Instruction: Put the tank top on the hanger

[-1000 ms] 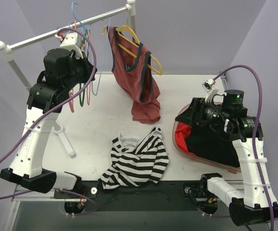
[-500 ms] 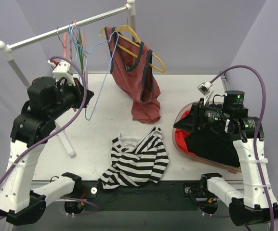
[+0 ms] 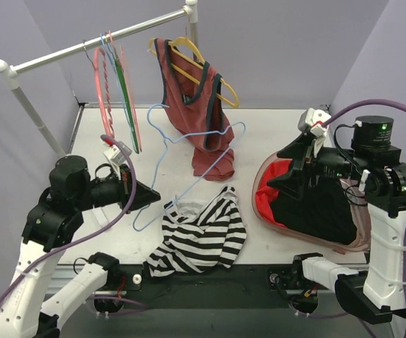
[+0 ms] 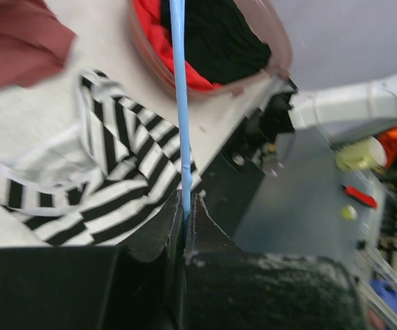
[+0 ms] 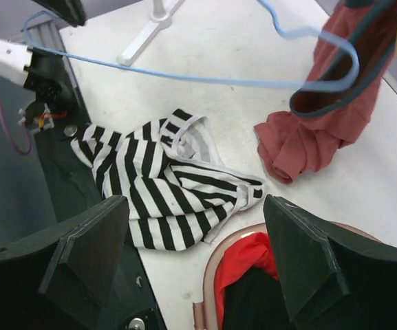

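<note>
The striped tank top (image 3: 199, 236) lies crumpled on the table near the front edge. It also shows in the left wrist view (image 4: 102, 172) and the right wrist view (image 5: 164, 185). My left gripper (image 3: 150, 199) is shut on the wire of the light-blue hanger (image 3: 188, 182), just left of the tank top. It holds the hanger slanted over the table, hook away from me. The wire runs up out of the closed jaws in the left wrist view (image 4: 178, 103). My right gripper (image 3: 287, 167) is open and empty over the basket's left side, right of the tank top.
A pink basket (image 3: 259, 204) holding red and black garments stands at the right. A rust-red tank top (image 3: 206, 120) hangs on a yellow hanger (image 3: 210, 70) from the white rail (image 3: 62, 51). Pink (image 3: 104, 91) and green (image 3: 127, 98) hangers hang at the rail's left.
My left arm has taken the blue hanger off the rail and brought it down and towards me, beside the striped top. My right arm has risen and shifted slightly right.
</note>
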`<state>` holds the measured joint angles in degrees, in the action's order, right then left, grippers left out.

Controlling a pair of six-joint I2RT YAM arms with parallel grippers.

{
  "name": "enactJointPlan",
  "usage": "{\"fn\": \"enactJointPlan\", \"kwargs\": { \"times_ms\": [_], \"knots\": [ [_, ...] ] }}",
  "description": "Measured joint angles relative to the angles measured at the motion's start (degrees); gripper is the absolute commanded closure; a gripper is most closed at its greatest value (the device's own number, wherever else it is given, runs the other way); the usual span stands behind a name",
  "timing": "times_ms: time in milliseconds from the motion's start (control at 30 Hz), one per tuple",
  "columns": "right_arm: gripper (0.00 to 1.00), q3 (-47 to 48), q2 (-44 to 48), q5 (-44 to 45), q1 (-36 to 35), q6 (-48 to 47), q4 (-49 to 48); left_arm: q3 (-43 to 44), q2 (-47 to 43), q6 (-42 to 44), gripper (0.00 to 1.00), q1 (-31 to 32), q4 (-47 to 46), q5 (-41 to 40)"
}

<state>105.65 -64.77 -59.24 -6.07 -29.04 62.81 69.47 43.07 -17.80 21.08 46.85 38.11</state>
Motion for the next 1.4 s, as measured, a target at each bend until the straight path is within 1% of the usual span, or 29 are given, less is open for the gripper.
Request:
{"fn": "enactJointPlan", "kwargs": {
  "times_ms": [100, 200, 300, 333, 433, 500, 567, 700, 767, 800, 867, 900, 933, 1000, 1033, 1067, 1100, 1133, 1200, 1233, 1333, 1400],
  "knots": [
    [0.18, 0.96, -0.70, 0.52, -4.22, -2.73, 3.06, -3.43, 1.09, -1.95, 1.00, 1.97, -1.31, 4.98],
    [0.17, 0.24, -1.75, 2.05, -11.47, -4.04, 5.20, -5.20, 2.78, -3.15, 1.00, 7.96, -2.12, 6.21],
    [0.17, -1.16, -3.28, 2.38, -15.17, -4.09, 6.01, -5.31, 4.72, -3.87, 1.00, 17.64, -3.37, 3.65],
    [0.17, -1.57, -3.78, 2.38, -15.41, -4.04, 6.03, -5.31, 5.55, -3.89, 1.00, 21.77, -3.91, 2.05],
    [0.17, -2.93, -4.74, 2.51, -15.41, -3.78, 5.95, -5.35, 7.96, -4.04, 1.00, 29.22, -5.03, -0.72],
    [0.18, -4.61, -4.70, 2.49, -15.41, -2.97, 5.79, -5.75, 9.64, -4.31, 1.00, 31.93, -6.95, -2.27],
    [0.20, -6.73, -4.35, 2.23, -15.41, -1.38, 5.03, -6.16, 10.38, -4.55, 1.00, 32.94, -8.37, -3.39],
    [0.25, -15.39, -1.92, 0.50, -15.39, 5.29, 1.16, -7.08, 11.30, -5.09, 1.00, 33.62, -11.19, -4.50],
    [0.30, -19.93, -0.48, -0.39, -15.34, 8.94, -0.85, -7.41, 11.30, -5.44, 1.00, 33.70, -12.20, -4.61],
    [0.33, -21.86, 0.11, -0.70, -15.28, 10.45, -1.84, -7.65, 11.30, -5.60, 1.00, 33.81, -12.87, -4.59],
    [0.59, -24.48, 0.87, -1.62, -14.91, 13.38, -3.50, -8.13, 11.30, -5.90, 1.00, 34.01, -13.99, -4.55],
    [0.78, -25.29, 1.14, -2.03, -14.73, 14.25, -4.33, -8.33, 11.28, -6.03, 1.00, 34.12, -14.36, -4.52],
    [1.00, -26.18, 1.40, -3.02, -14.47, 16.13, -5.49, -8.61, 11.23, -6.12, 1.00, 34.14, -14.84, -4.42],
    [1.00, -27.02, 1.57, -4.61, -13.97, 18.03, -7.23, -9.05, 11.13, -6.36, 1.00, 34.27, -15.61, -4.48],
    [1.00, -27.21, 1.62, -6.23, -13.70, 19.08, -7.63, -9.09, 11.15, -6.91, 0.95, 34.32, -15.72, -4.76],
    [1.00, -27.34, 1.81, -7.21, -13.57, 19.74, -8.35, -9.29, 11.13, -7.13, 0.80, 34.23, -15.56, -5.33],
    [1.00, -27.36, 2.10, -7.72, -13.38, 20.00, -8.81, -9.49, 11.08, -7.15, 0.68, 34.18, -15.72, -6.40],
    [1.00, -27.36, 2.56, -7.80, -13.00, 20.09, -9.03, -9.57, 11.06, -7.04, 0.45, 34.14, -15.89, -7.08],
    [1.00, -27.36, 3.69, -6.78, -12.02, 19.89, -9.03, -9.92, 10.73, -7.76, 0.32, 33.99, -16.22, -10.91],
    [1.00, -27.36, 4.59, -5.66, -11.06, 19.56, -8.98, -10.38, 10.34, -8.11, 0.22, 33.62, -16.06, -13.03],
    [1.00, -27.45, 7.85, -0.94, -8.28, 18.03, -8.76, -13.03, 8.26, -10.64, 0.19, 30.56, -14.99, -18.82],
    [1.00, -28.28, 10.78, 2.23, -7.04, 17.25, -8.72, -16.52, 5.88, -13.27, 0.19, 26.34, -14.56, -21.29]
  ]
}}
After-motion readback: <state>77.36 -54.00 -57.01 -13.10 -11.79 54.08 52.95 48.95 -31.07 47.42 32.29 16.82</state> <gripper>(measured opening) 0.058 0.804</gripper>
